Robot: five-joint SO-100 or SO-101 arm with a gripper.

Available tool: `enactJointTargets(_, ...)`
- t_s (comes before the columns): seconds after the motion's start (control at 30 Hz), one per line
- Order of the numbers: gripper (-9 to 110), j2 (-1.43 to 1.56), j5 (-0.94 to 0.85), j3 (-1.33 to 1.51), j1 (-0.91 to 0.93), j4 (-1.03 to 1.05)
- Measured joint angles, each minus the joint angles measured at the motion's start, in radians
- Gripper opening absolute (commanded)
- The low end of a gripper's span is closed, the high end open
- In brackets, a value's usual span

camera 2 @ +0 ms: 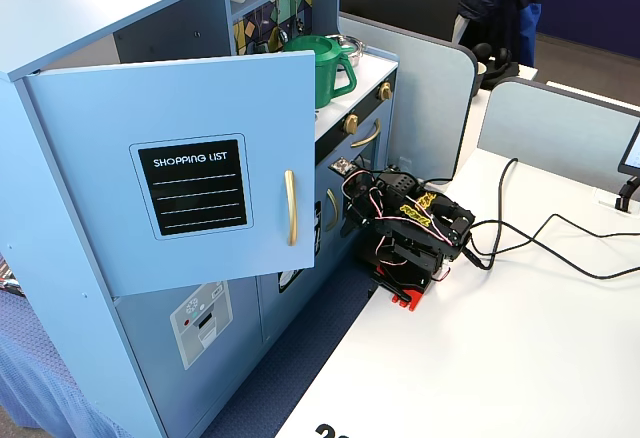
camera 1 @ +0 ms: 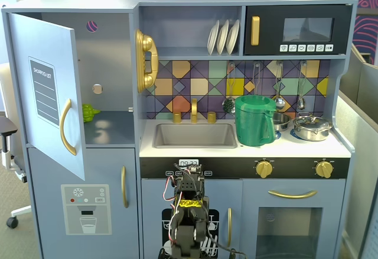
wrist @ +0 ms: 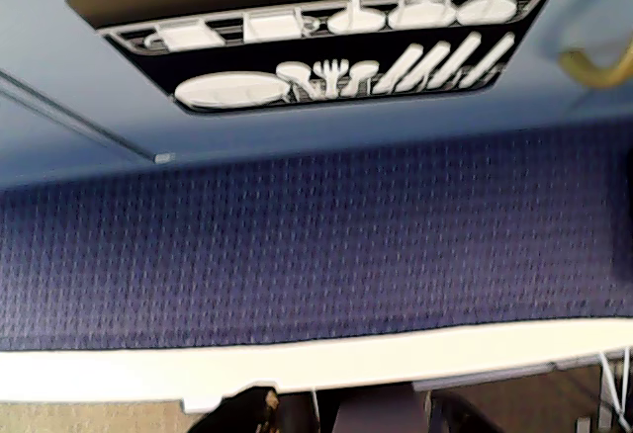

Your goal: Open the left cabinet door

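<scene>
The left cabinet door [camera 1: 44, 93] is blue-grey with a black "SHOPPING LIST" panel and a curved gold handle [camera 1: 66, 127]. It stands swung wide open toward the camera, showing the compartment behind it. In the other fixed view the same door [camera 2: 190, 188] juts out from the cabinet, with its handle [camera 2: 290, 207] on the free edge. My arm [camera 1: 186, 211] sits folded low in front of the dishwasher door, well right of the open door and not touching it. In the wrist view only a dark tip of my gripper [wrist: 255, 411] shows at the bottom edge, so its opening is unclear.
A small green toy [camera 1: 90, 112] sits inside the opened compartment. Below it is the shut door with the water-dispenser picture [camera 1: 87, 209]. A green pitcher [camera 1: 255, 120] and a metal pot [camera 1: 312, 128] stand on the counter. Cables [camera 2: 540, 238] trail across the white table [camera 2: 500, 358].
</scene>
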Motion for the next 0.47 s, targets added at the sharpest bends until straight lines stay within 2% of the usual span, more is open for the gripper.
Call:
enactJointTargets(0.03,0,0.003,-0.003,0.000,0.006,0.005)
enactJointTargets(0.47,0,0.009,-0.018,-0.005,0.014,0.043)
